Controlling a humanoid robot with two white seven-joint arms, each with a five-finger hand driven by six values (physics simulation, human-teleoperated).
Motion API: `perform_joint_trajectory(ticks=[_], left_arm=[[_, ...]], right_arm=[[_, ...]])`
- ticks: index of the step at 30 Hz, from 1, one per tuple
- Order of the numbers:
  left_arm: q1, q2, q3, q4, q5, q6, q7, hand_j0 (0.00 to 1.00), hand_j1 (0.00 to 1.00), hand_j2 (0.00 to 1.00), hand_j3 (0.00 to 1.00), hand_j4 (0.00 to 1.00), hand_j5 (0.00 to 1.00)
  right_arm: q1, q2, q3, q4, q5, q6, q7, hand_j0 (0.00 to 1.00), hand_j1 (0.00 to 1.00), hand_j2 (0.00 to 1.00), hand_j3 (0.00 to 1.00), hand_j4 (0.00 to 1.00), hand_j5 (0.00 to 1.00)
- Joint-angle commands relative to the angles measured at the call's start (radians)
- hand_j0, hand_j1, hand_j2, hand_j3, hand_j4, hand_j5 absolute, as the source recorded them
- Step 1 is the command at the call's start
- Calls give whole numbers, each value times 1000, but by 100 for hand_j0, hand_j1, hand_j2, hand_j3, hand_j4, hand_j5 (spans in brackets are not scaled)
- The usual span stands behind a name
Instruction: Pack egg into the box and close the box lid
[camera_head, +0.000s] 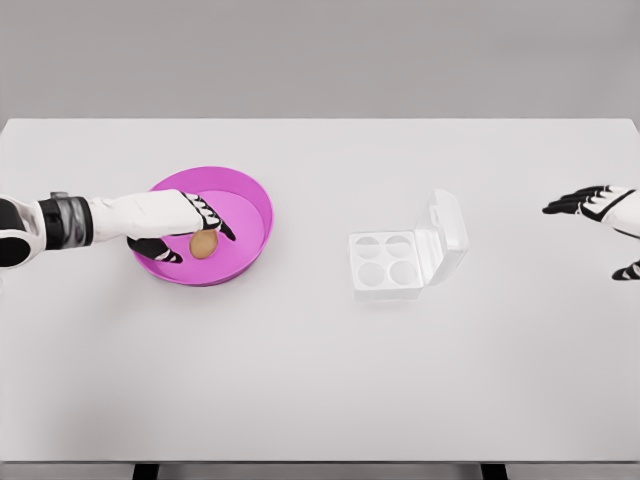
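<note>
1. Pick step: left hand (185, 228) was in pink bowl (255, 205), fingers curled around egg (203, 244); lift unclear.
2. Next: carry egg to open box (395, 260), empty cup.
3. Right hand (590, 203) idle, fingers spread.

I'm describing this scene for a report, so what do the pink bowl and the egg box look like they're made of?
The pink bowl looks like smooth matte plastic: one even magenta colour, with a thin rim. The egg box looks like thin, pale, moulded plastic, perhaps translucent, with four round cups and an open hinged lid. Both are simulator renders, so this is only how they look.
</note>
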Motion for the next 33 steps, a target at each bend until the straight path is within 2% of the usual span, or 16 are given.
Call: perform_joint_trajectory(ticks=[1,19,24,33], left_arm=[[-2,-4,1,5,0,3,0,84,84,84,84,84,84],[-14,-27,1,31,-12,3,0,83,83,83,83,83,83],[-14,-34,1,31,-12,3,0,83,83,83,83,83,83],[-12,-39,1,35,-21,3,0,82,82,82,82,82,82]], right_arm=[[0,-12,19,-3,-2,3,0,100,100,100,100,100,100],[-41,17,96,-19,42,3,0,100,100,100,100,100,100],[-118,59,165,-6,90,3,0,100,100,100,100,100,100],[-130,67,174,14,96,3,0,100,100,100,100,100,100]])
